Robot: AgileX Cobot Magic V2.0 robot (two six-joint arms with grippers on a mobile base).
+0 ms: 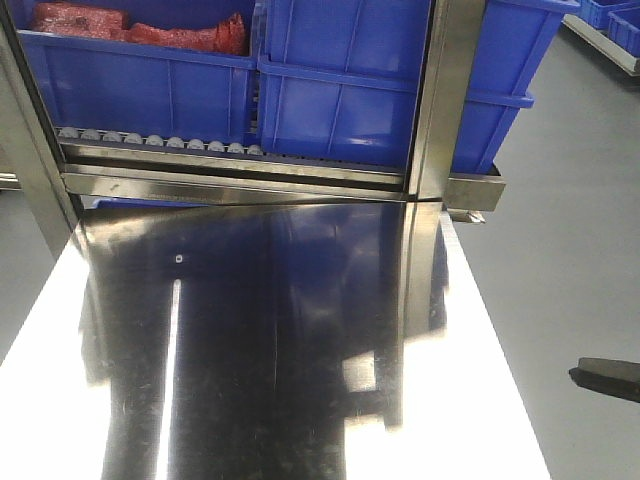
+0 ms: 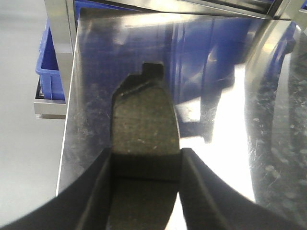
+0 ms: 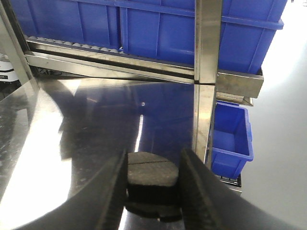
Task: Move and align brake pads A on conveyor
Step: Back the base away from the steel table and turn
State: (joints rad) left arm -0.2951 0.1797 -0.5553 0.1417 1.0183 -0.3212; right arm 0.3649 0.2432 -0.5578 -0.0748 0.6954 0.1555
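In the left wrist view a dark grey brake pad (image 2: 143,124) sticks out forward from between my left gripper's fingers, with a small tab at its far end. My left gripper (image 2: 146,165) is shut on its near half and holds it above the shiny steel tabletop (image 2: 216,143). In the right wrist view my right gripper (image 3: 154,160) is shut on a second brake pad (image 3: 151,171), whose cross groove shows on its top face. That pad also hangs over the steel top. The conveyor is under the blue crates.
A steel roller rack (image 1: 160,140) with blue crates (image 1: 340,100) stands at the far end of the steel tabletop (image 1: 250,330). A steel post (image 3: 206,72) rises at the table's far right corner, with a low blue crate (image 3: 232,139) beside it. The end of the brake pad in my right gripper pokes in over the floor at right.
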